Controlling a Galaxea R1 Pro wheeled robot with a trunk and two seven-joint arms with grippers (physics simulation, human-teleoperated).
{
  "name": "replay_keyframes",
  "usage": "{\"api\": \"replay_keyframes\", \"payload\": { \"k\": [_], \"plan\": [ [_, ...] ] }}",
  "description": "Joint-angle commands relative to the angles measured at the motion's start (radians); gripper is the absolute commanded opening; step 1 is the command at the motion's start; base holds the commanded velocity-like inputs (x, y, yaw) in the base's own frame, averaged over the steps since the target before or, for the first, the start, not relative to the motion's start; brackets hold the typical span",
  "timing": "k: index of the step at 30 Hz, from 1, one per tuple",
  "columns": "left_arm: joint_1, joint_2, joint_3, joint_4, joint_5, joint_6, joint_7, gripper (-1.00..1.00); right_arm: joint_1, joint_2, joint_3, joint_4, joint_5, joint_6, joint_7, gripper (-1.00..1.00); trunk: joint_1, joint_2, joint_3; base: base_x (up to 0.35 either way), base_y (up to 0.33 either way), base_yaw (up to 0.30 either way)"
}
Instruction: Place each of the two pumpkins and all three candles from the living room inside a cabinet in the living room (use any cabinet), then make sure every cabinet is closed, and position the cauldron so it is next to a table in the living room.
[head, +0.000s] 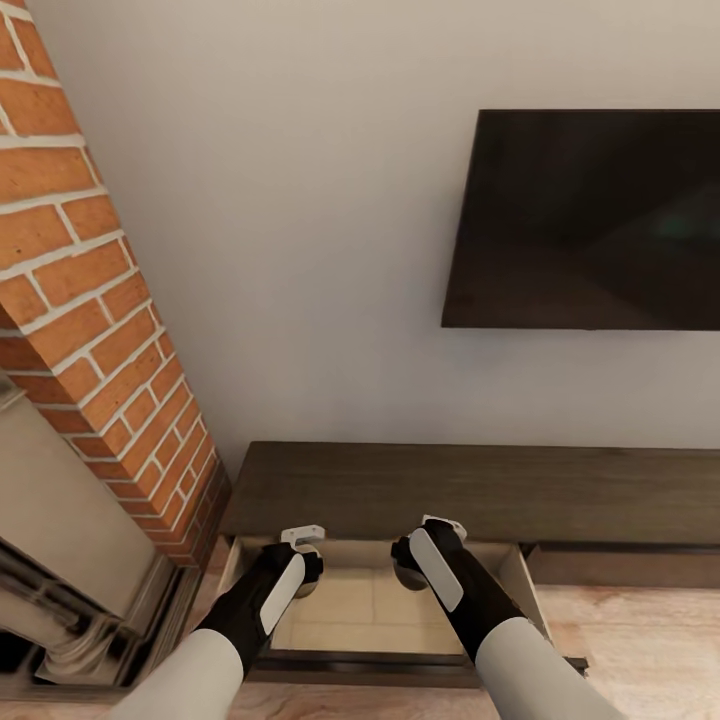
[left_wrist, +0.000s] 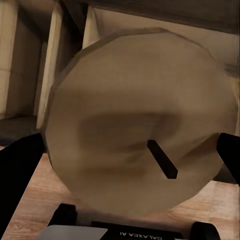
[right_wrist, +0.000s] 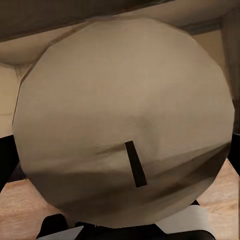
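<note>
The cabinet (head: 450, 492) runs along the wall under the TV, and its left drawer (head: 350, 605) is pulled out, pale beige inside. Both my arms reach down over this open drawer. My left gripper (head: 306, 576) is shut on a candle (left_wrist: 135, 125), a squat olive-beige stub with a dark wick, and its black fingers (left_wrist: 17, 180) press on both sides. My right gripper (head: 406, 570) is shut on a second candle (right_wrist: 125, 120) of the same look, held just above the drawer's inside. Pumpkins, cauldron and table are out of view.
The brick fireplace (head: 90, 300) stands close at the left of the drawer. A dark wall TV (head: 590, 220) hangs above the unit. The drawer's front panel (head: 400, 668) lies near my base, with light plank floor (head: 640, 640) to the right. The neighbouring drawer (head: 620, 566) is closed.
</note>
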Motion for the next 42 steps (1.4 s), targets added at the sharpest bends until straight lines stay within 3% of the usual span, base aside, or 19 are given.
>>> {"api": "replay_keyframes", "payload": {
  "k": [1, 24, 33, 42],
  "plan": [
    [0.000, 0.000, 0.000, 0.000, 0.000, -0.001, 0.000, -1.00, 0.000, 0.000, 0.000, 0.000, 0.001, 0.000, 0.000, -1.00, 0.000, 0.000, 0.000, 0.203, -0.238, 0.000],
    [0.000, 0.000, 0.000, -0.009, 0.001, -0.002, 0.000, -1.00, 0.000, 0.000, 0.000, 0.000, -0.005, 0.003, 0.003, -1.00, 0.000, 0.000, 0.000, 0.043, -0.128, 0.000],
    [-0.001, 0.000, 0.003, -0.027, 0.007, 0.004, -0.004, -1.00, 0.000, 0.000, 0.000, 0.000, -0.009, 0.012, 0.005, -1.00, 0.034, -0.063, -0.028, 0.000, -0.001, 0.000],
    [-0.002, 0.000, 0.008, -0.043, 0.009, 0.008, -0.009, -1.00, 0.000, 0.000, -0.001, 0.000, -0.010, 0.013, 0.005, -1.00, 0.038, -0.070, -0.031, 0.000, 0.000, 0.000]
  ]
}}
